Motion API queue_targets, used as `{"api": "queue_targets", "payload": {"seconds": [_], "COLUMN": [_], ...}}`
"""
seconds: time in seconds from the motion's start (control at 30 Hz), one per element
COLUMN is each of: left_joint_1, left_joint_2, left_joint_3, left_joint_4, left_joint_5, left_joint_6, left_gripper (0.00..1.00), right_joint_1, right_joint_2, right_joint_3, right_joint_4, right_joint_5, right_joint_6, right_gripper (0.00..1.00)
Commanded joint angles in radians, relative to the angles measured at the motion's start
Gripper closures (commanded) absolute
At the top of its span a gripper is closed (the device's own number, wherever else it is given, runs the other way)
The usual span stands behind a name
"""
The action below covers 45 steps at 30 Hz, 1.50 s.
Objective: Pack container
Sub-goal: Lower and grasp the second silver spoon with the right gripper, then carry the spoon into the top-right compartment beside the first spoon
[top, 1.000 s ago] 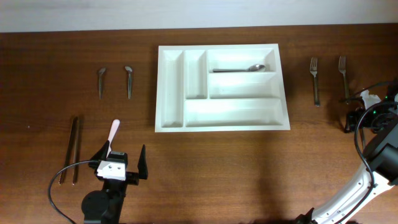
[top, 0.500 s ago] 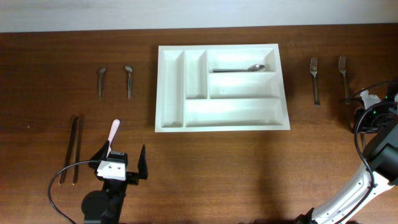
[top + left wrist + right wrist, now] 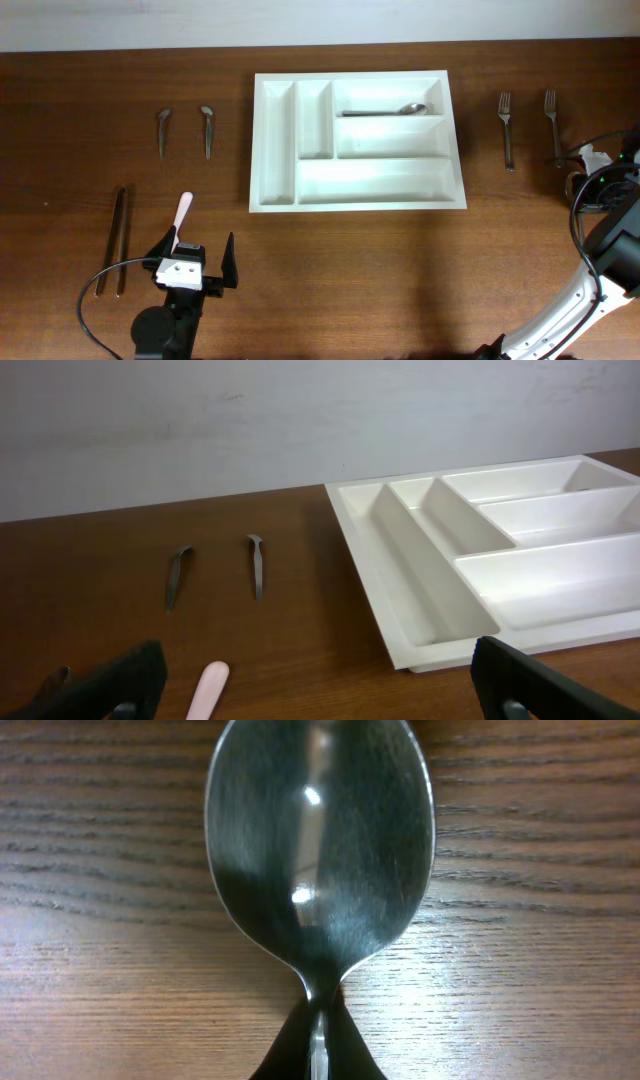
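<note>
tray [image 3: 258,140] sits on the table [image 3: 400,270] in the overhead view, toward the far edge and about midway across, white, with two narrow upright compartments on its left and three long ones on its right. one spoon [image 3: 390,111] lies in the top long compartment; the others look bare. two forks [image 3: 506,130] lie side by side to the tray's right, two small utensils [image 3: 163,132] to its left, and a pair of chopsticks [image 3: 119,240] nearer the front left. a pink-white handle [image 3: 183,212] lies just ahead of my left fingers [image 3: 230,262], which stand apart with nothing between them. my right arm [image 3: 610,235] reaches in from the right edge, its end near the outer fork; my right fingers are too small to read there.

left wrist view: my left fingers [image 3: 110,685] are spread wide over the table, well short of the tray [image 3: 440,650], with the pink handle [image 3: 210,688] between them and the two small utensils [image 3: 178,575] beyond.

right wrist view: a spoon bowl [image 3: 320,850] fills the frame against the wood. a dark shape flanks its neck at the bottom edge, and my right fingers are shut on it.
</note>
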Motion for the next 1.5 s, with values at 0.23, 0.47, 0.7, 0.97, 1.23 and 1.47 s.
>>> {"api": "queue_targets", "payload": {"seconds": [0.23, 0.47, 0.7, 0.97, 1.23, 1.47], "left_joint_1": [0.007, 0.007, 0.007, 0.007, 0.007, 0.007], "left_joint_2": [-0.006, -0.006, -0.006, -0.006, -0.006, -0.006], "left_joint_3": [-0.006, -0.006, -0.006, -0.006, -0.006, -0.006], "left_joint_4": [0.003, 0.003, 0.003, 0.003, 0.003, 0.003], "left_joint_5": [-0.007, -0.007, -0.007, -0.007, -0.007, -0.007], "left_joint_6": [0.016, 0.016, 0.016, 0.016, 0.016, 0.016], "left_gripper": [0.01, 0.01, 0.01, 0.01, 0.01, 0.01], "right_joint_1": [0.052, 0.169, 0.311, 0.481, 0.647, 0.744], "right_joint_2": [0.05, 0.046, 0.046, 0.048, 0.055, 0.102], "right_joint_3": [0.082, 0.372, 0.677, 0.769, 0.763, 0.761], "right_joint_4": [0.021, -0.068, -0.106, -0.03, 0.033, 0.033], "right_joint_5": [-0.006, -0.007, -0.012, -0.161, -0.145, -0.118], "right_joint_6": [0.34, 0.569, 0.88, 1.331, 1.749, 2.024], "right_gripper": [0.96, 0.96, 0.96, 0.96, 0.96, 0.96]}}
